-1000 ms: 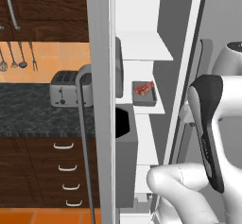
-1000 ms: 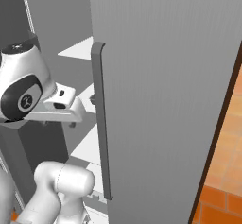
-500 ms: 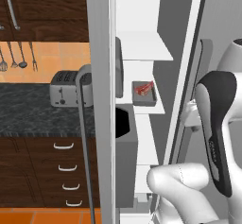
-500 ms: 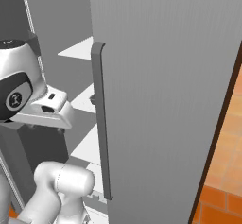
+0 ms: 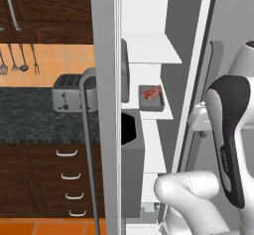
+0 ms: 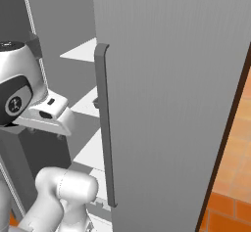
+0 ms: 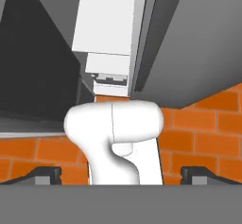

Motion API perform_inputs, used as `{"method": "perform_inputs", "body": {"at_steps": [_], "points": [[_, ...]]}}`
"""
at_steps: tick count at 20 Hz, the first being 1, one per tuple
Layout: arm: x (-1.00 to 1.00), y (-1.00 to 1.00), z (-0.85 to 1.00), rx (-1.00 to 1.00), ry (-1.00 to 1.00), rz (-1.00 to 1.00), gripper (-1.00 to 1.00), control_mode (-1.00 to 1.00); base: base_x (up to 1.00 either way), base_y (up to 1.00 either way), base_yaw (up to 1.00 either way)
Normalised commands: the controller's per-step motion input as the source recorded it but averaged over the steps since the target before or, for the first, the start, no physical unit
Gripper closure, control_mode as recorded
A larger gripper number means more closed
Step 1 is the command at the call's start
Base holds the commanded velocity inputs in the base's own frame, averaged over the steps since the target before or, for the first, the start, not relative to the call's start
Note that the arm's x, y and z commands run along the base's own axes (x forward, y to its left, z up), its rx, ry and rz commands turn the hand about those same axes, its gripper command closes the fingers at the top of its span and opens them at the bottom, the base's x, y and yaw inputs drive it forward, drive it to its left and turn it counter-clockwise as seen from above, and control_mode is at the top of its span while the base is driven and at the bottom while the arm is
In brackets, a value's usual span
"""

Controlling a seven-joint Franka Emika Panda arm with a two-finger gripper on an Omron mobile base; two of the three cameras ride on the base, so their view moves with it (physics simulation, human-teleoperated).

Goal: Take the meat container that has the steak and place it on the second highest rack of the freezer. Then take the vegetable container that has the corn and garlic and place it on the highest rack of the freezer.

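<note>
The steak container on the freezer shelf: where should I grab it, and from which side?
Grip the steak container across its short side walls, coming straight in from the open front of the freezer. It lies flat on a shelf with another shelf close above, so a top-down approach looks blocked.

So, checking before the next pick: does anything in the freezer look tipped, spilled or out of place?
Nothing stands out. The steak lies flat in its container, which sits level on a white shelf inside the open freezer. No spill shows.

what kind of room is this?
A home kitchen, rendered. An open freezer with white shelves holds a steak in a tray; beside it a toaster sits on a dark counter, with drawers below and utensils hanging on the wall.
</note>
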Motion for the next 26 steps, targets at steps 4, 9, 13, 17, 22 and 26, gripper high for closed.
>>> {"method": "perform_inputs", "body": {"at_steps": [4, 9, 13, 17, 22, 26], "points": [[-0.04, 0.00, 0.00, 0.00, 0.00, 0.00, -1.00, 1.00, -0.45, -0.36, 0.09], [0.00, 0.00, 0.00, 0.00, 0.00, 0.00, -1.00, 1.00, -1.00, -0.89, 0.25], [0.00, 0.00, 0.00, 0.00, 0.00, 0.00, -1.00, 1.00, -0.83, -0.52, 0.73], [0.00, 0.00, 0.00, 0.00, 0.00, 0.00, -1.00, 1.00, -0.66, -0.31, 0.96], [0.00, 0.00, 0.00, 0.00, 0.00, 0.00, -1.00, 1.00, -0.49, -0.04, 1.00], [0.00, 0.00, 0.00, 0.00, 0.00, 0.00, -1.00, 1.00, -0.41, 0.00, 1.00]]}}
